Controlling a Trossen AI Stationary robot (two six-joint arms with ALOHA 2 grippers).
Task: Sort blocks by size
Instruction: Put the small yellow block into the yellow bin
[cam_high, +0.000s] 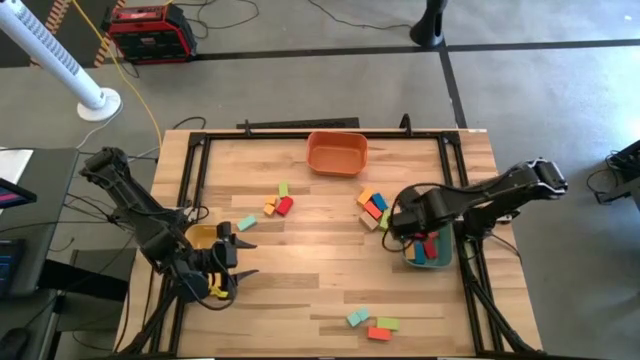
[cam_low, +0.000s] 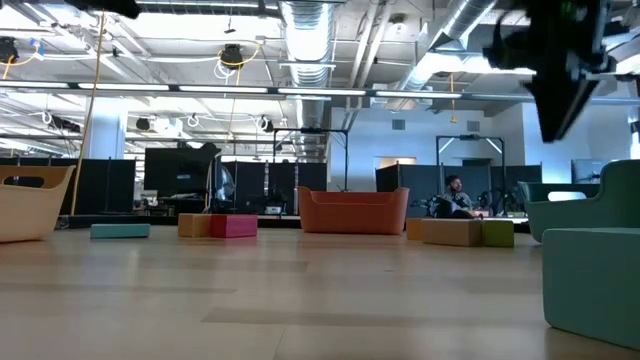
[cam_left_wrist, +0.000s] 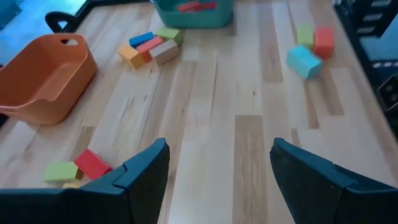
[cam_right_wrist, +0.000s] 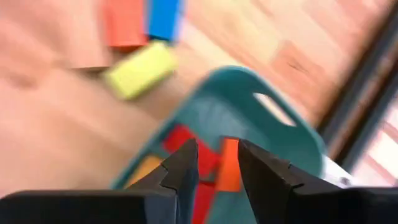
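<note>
**Right hand over the teal tray, nearest pile just beside it**

The right hand (cam_high: 408, 232) hangs above the far left part of the teal tray (cam_high: 443, 262), at the right side of the worktop (cam_high: 320, 280). In the right wrist view its fingers (cam_right_wrist: 180, 168) stand nearly together with only a narrow gap, and nothing shows gripped between them; red and orange blocks lie in the tray directly below. So the tray already holds several pieces, red, orange and a blue one among them.

The relation that matters next: the closest unsorted blocks are the mixed pile (cam_high: 374, 208) of orange, blue, red, tan and green pieces, just beside the tray toward the worktop's middle and far side, on the right arm's own half. Their long axes lie at differing angles, so the wrist would likely need turning to suit whichever is chosen.

The orange tray (cam_high: 336, 152) at the far edge looks empty. A yellow tray (cam_high: 200, 236) sits by the left hand (cam_high: 228, 268), which waits wide open and empty at the left side. Other blocks: a small cluster (cam_high: 279, 202) near the centre, and three pieces (cam_high: 372, 323) by the near edge.
</note>
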